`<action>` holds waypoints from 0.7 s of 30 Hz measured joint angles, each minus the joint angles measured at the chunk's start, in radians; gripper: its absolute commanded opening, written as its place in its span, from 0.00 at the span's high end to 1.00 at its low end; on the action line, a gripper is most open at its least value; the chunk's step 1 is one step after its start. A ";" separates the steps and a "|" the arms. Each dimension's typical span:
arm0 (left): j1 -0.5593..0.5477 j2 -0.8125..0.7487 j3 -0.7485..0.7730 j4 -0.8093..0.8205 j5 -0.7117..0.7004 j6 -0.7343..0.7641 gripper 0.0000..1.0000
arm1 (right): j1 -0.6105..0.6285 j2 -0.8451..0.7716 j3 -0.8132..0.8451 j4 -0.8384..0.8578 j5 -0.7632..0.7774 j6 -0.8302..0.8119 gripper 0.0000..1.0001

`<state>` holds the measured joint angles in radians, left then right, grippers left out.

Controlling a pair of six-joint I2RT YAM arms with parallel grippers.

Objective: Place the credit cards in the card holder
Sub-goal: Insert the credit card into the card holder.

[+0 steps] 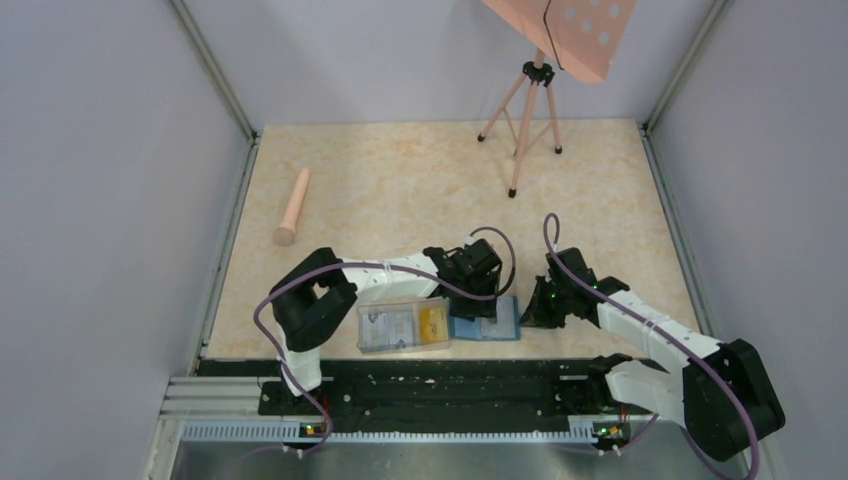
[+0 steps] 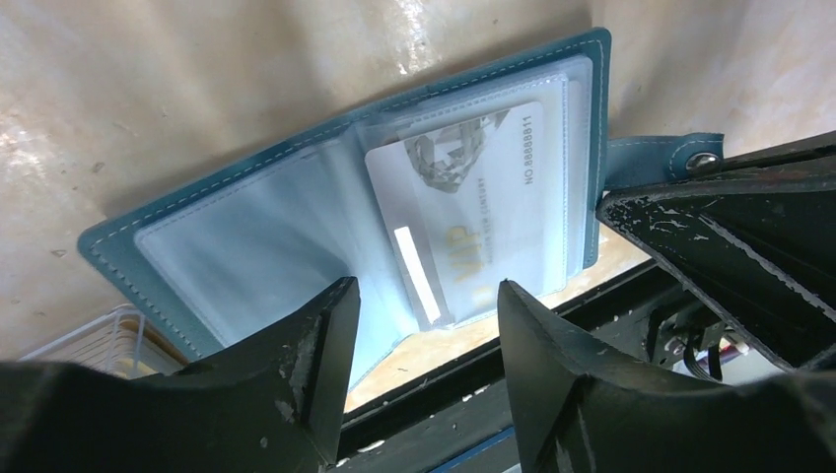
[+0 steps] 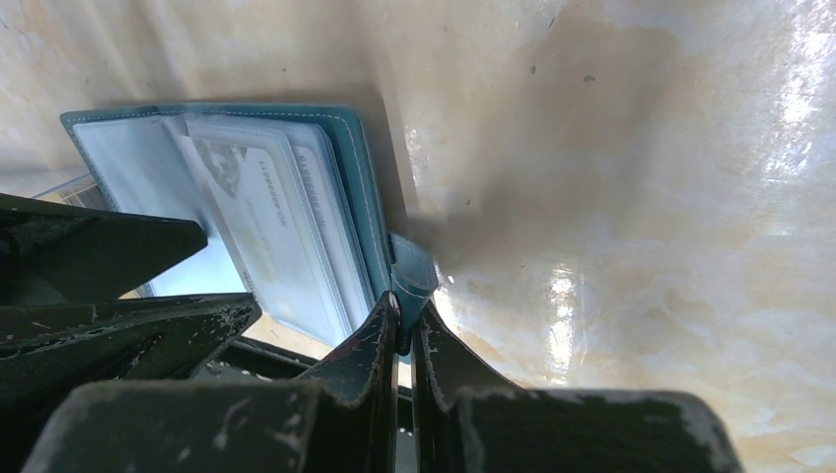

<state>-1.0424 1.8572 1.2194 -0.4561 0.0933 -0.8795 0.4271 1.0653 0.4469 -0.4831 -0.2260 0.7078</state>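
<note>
The teal card holder point(image 1: 485, 323) lies open near the table's front edge, its clear sleeves up. A pale credit card point(image 2: 473, 212) marked VIP sits among the sleeves of its right half point(image 3: 276, 227). My left gripper point(image 2: 426, 296) hovers just over the holder point(image 2: 118, 241), open, with nothing between its fingers. My right gripper point(image 3: 406, 320) is shut on the holder's snap tab point(image 3: 412, 271) at the right edge point(image 2: 661, 153). More credit cards, one yellow-orange point(image 1: 433, 322) and one pale point(image 1: 378, 325), lie in a clear box.
The clear plastic box point(image 1: 403, 326) stands directly left of the holder. A wooden peg point(image 1: 293, 207) lies at the far left. A pink tripod point(image 1: 527, 120) stands at the back. A black rail point(image 1: 430, 385) runs along the near edge. Walls enclose three sides.
</note>
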 measured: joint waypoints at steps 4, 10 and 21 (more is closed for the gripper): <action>0.000 0.020 0.006 0.026 0.040 -0.003 0.48 | 0.000 0.004 0.000 0.000 0.000 0.000 1.00; -0.004 0.050 0.006 0.103 0.129 -0.010 0.53 | 0.000 0.005 -0.001 0.000 0.003 -0.001 1.00; -0.012 0.045 0.032 0.032 0.045 0.005 0.42 | 0.000 0.000 -0.002 -0.024 0.013 0.000 0.82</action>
<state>-1.0546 1.9018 1.2518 -0.4244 0.1383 -0.8749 0.4267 1.0657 0.4454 -0.5072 -0.2127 0.7074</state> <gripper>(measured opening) 0.548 0.048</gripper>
